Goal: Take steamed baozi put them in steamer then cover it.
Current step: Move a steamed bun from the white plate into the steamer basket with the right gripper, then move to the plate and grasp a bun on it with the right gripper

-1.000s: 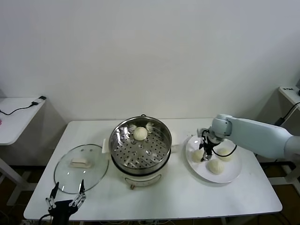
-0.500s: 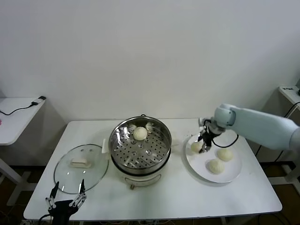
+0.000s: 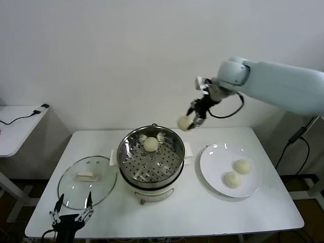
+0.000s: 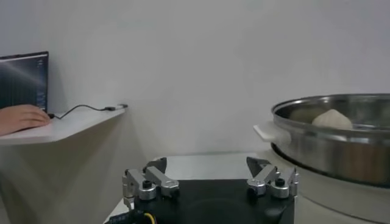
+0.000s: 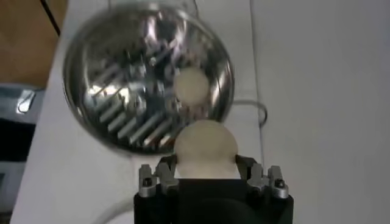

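Note:
My right gripper [image 3: 188, 121] is raised above the table, just right of and behind the steamer [image 3: 151, 158], shut on a cream-white baozi [image 3: 184, 122]. In the right wrist view that baozi [image 5: 205, 150] sits between the fingers with the steamer [image 5: 148, 76] below. One baozi [image 3: 151, 144] lies on the perforated tray at the steamer's back. Two more baozi [image 3: 243, 166] [image 3: 232, 179] rest on the white plate [image 3: 217, 157]. The glass cover [image 3: 87, 181] with its cream handle lies flat on the table left of the steamer. My left gripper [image 3: 71, 214] hangs open at the table's front left edge, near the cover.
The white table [image 3: 172, 212] carries the steamer in the middle, the plate to the right and the cover to the left. A side table [image 3: 15, 126] with a cable stands at far left. The steamer's rim [image 4: 332, 131] shows close by in the left wrist view.
My right gripper lifted one baozi off the plate and carried it up and left toward the steamer. Two baozi are left on the plate. The left arm has not moved.

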You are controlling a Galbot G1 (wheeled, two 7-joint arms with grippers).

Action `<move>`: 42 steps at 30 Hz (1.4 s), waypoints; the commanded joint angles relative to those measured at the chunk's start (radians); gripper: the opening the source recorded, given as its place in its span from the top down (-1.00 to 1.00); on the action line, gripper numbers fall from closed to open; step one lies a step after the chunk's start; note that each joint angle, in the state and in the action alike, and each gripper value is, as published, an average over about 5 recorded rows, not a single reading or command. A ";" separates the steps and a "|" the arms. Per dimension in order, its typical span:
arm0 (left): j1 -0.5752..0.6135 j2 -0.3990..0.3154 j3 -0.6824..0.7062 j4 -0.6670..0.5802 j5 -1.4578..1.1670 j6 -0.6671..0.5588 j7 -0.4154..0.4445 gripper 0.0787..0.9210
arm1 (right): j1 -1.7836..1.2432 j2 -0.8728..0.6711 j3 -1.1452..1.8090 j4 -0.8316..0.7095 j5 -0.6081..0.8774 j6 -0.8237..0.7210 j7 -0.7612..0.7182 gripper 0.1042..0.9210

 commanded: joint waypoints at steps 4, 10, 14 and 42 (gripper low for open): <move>-0.007 0.001 -0.006 -0.013 -0.009 0.011 0.001 -0.77 | -0.071 0.339 0.003 0.043 0.153 -0.194 0.248 -0.35; -0.009 -0.002 -0.009 -0.015 -0.012 0.014 0.002 -0.77 | -0.204 0.362 0.001 0.000 0.104 -0.253 0.346 -0.35; -0.007 -0.004 -0.009 -0.012 -0.013 0.013 0.001 -0.77 | -0.274 0.362 0.009 -0.025 0.065 -0.274 0.376 -0.35; 0.007 -0.003 -0.004 -0.038 -0.004 0.021 0.006 -0.77 | 0.192 -0.089 -0.271 0.103 -0.093 0.110 -0.123 -0.76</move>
